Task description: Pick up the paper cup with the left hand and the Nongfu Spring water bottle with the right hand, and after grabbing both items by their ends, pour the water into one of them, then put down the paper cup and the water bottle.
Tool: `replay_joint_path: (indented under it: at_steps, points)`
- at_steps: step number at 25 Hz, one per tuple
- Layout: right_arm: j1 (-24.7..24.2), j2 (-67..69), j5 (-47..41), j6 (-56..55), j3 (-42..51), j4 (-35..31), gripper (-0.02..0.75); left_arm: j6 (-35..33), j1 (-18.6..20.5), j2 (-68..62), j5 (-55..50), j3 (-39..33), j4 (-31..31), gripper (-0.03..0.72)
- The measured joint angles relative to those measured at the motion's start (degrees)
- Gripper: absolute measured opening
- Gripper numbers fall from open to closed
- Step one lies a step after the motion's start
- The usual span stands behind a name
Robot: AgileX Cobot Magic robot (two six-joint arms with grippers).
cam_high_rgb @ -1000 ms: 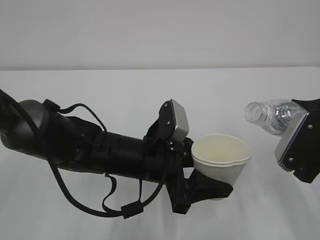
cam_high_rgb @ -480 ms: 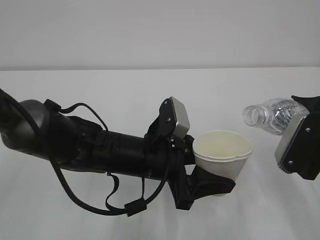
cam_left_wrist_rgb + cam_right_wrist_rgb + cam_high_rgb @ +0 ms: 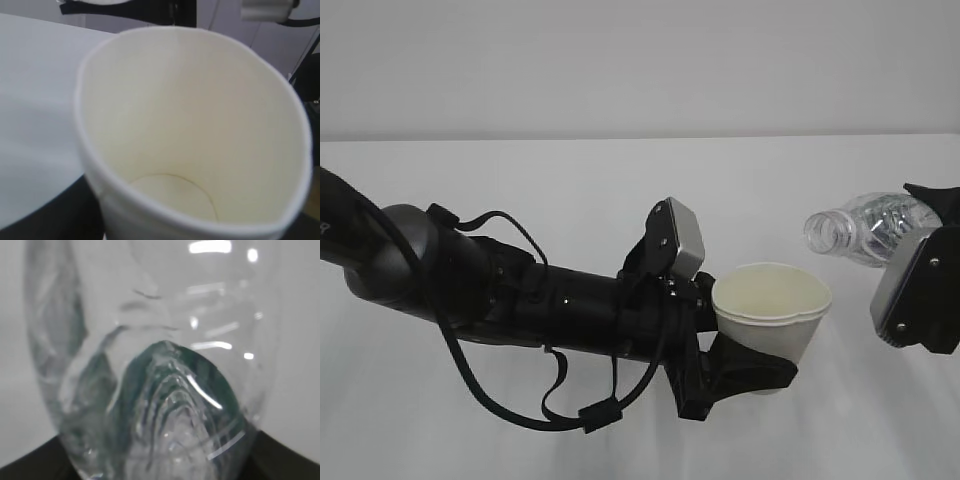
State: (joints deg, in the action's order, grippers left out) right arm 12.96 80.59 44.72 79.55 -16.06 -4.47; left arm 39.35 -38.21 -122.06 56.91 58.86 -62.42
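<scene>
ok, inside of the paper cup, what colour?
Pale cream, plain and unpatterned; the paper cup looks dry. Left wrist view shows it best.

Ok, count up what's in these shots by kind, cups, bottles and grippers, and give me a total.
Paper cup: 1, held in the left gripper
Water bottle: 1, uncapped and tipped toward the cup, held in the right gripper
Grippers: 2
Total: 4
</scene>
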Motion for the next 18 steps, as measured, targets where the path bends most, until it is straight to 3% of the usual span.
replay_joint_path:
  at_steps: [18]
  points:
    - [0.0, 0.0, 0.2, 5.7, 0.0, 0.0, 0.429, 0.0, -0.7, 0.0, 0.1, 1.8, -2.8, 0.449]
